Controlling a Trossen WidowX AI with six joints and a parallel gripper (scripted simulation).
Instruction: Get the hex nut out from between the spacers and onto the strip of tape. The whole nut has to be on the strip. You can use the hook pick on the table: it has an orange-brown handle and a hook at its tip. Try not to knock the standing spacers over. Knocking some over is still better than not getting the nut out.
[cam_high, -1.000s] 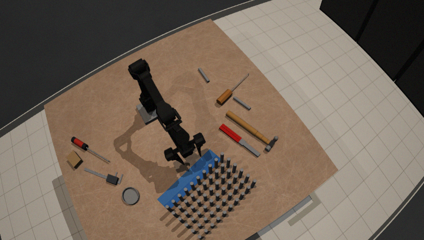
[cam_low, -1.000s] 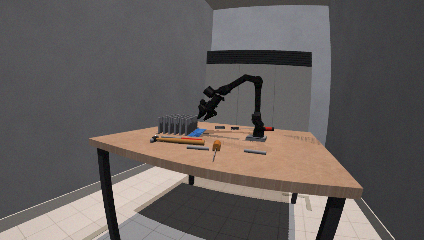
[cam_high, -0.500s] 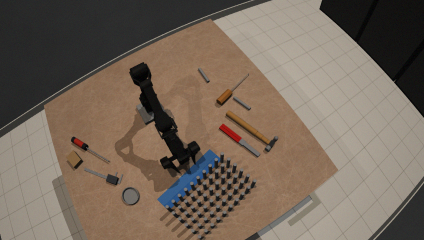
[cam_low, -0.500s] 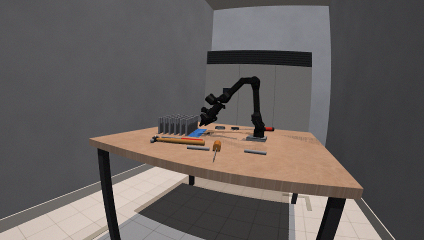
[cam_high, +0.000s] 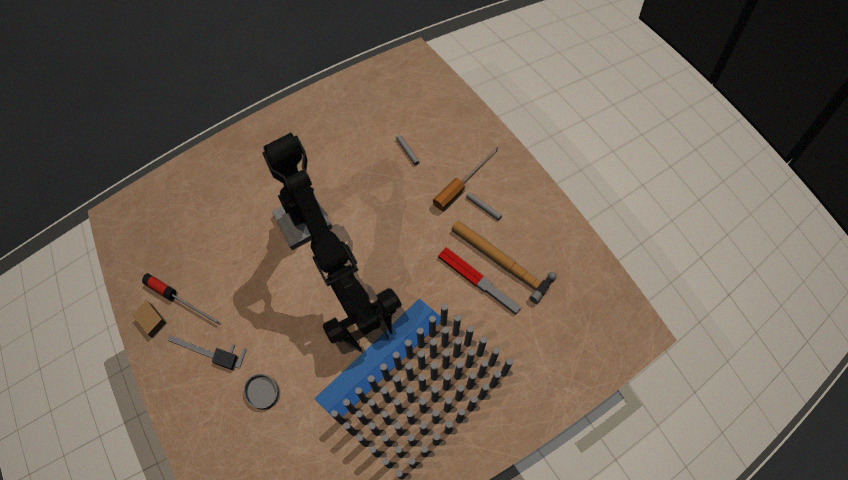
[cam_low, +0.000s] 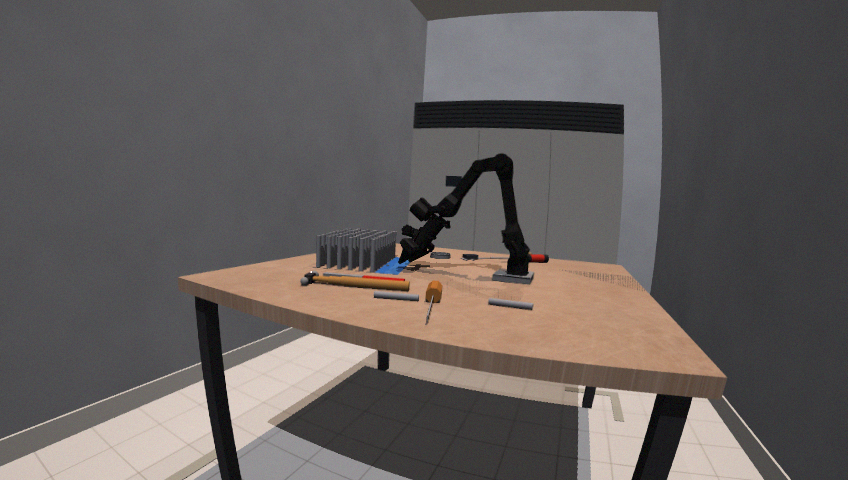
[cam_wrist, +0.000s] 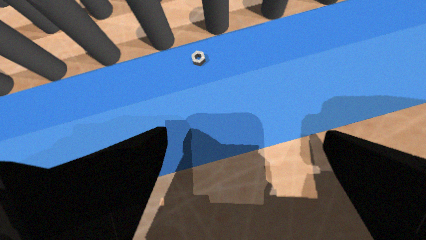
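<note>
A small silver hex nut (cam_wrist: 198, 55) lies flat on the blue tape strip (cam_wrist: 215, 100), near the strip's far edge and just in front of the first row of dark standing spacers (cam_wrist: 150, 25). My gripper (cam_wrist: 244, 136) is open and empty, low over the strip's near edge, with the nut ahead of the fingers. In the top view the gripper (cam_high: 373, 337) is at the strip (cam_high: 368, 356), beside the spacer field (cam_high: 422, 380). I cannot make out the nut there. The hook pick (cam_high: 458, 184), with its orange-brown handle, lies on the table far from the gripper.
A hammer (cam_high: 502, 261) and a red-handled blade (cam_high: 479, 279) lie between the pick and the spacers. Two grey rods (cam_high: 407, 149) (cam_high: 483, 205) lie near the pick. A red screwdriver (cam_high: 173, 295), a wooden block (cam_high: 148, 318), a grey gauge (cam_high: 208, 352) and a round dish (cam_high: 261, 391) lie to the left.
</note>
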